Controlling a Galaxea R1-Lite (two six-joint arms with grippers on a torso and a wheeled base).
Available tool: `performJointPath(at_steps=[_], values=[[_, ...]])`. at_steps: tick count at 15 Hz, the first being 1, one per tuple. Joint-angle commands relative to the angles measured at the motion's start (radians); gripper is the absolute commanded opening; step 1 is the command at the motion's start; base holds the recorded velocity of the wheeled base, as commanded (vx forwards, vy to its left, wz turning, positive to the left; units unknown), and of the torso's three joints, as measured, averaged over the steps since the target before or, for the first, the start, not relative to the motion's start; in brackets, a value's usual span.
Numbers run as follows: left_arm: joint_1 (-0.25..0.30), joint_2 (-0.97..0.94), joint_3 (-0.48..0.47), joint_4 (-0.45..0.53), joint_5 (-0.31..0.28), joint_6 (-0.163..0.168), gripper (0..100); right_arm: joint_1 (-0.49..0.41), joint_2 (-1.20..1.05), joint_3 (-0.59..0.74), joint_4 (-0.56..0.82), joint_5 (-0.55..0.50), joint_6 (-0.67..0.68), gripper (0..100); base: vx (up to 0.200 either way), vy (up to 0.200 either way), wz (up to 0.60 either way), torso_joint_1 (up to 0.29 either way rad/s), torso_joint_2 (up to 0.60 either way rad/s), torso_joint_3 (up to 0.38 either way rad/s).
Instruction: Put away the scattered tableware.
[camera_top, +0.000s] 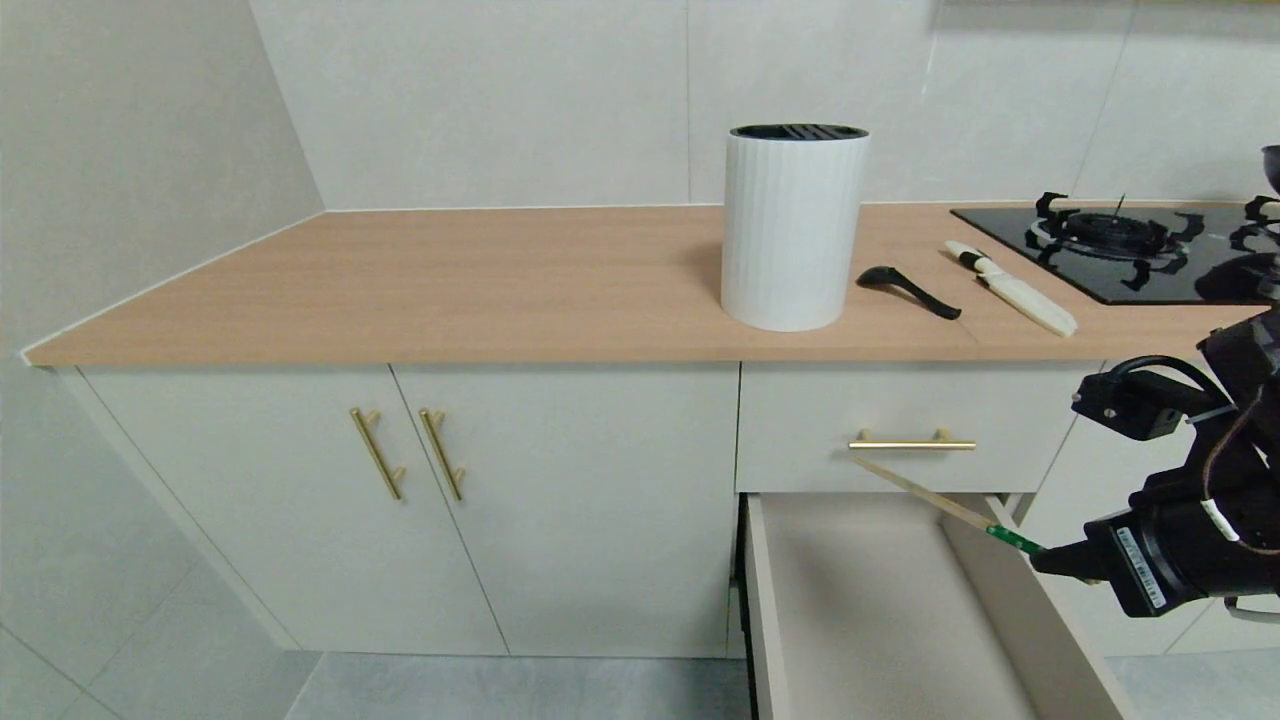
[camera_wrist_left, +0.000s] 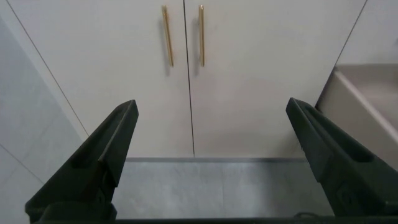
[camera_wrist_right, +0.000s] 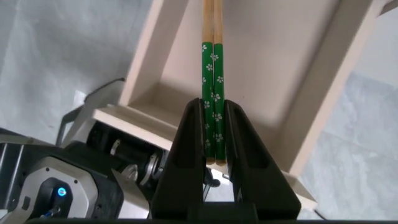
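Pinches a pair of chopsticks (camera_wrist_right: 213, 68) by the green ends between the jaws of the right gripper (camera_wrist_right: 213, 112), over the open drawer (camera_top: 850, 600), tips seemingly near the handle (camera_top: 912, 443) above. With the left gripper (camera_wrist_left: 210, 111) jaws spread wide.

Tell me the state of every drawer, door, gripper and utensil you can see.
lower drawer: open.
upper drawer: shut.
cabinet doors: shut.
left gripper: open.
right gripper: shut on chopsticks.
chopsticks: held over lower drawer.
knife: lying on counter.
black spoon: lying on counter.
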Motion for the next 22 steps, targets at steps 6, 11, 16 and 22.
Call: performJointPath(at_steps=[6,11,16,22], values=[[0.000,0.002,0.000,0.000,0.000,0.000,100,0.005,0.044,0.001,0.000,0.000,0.000,0,0.000,0.000,0.00,-0.145,0.46,0.303],[0.000,0.000,0.000,0.000,0.000,0.000,100,0.007,0.094,-0.001,-0.002,-0.003,0.001,0,0.000,0.000,0.00,-0.063,0.30,0.217],[0.000,0.000,0.000,-0.001,0.000,0.000,100,0.045,0.302,-0.005,-0.155,-0.006,0.078,0,0.000,0.000,0.00,-0.003,0.01,0.006],[0.000,0.000,0.000,0.000,0.000,0.000,100,0.077,0.661,-0.038,-0.440,-0.124,0.293,0,0.000,0.000,0.00,0.000,0.00,0.000]])
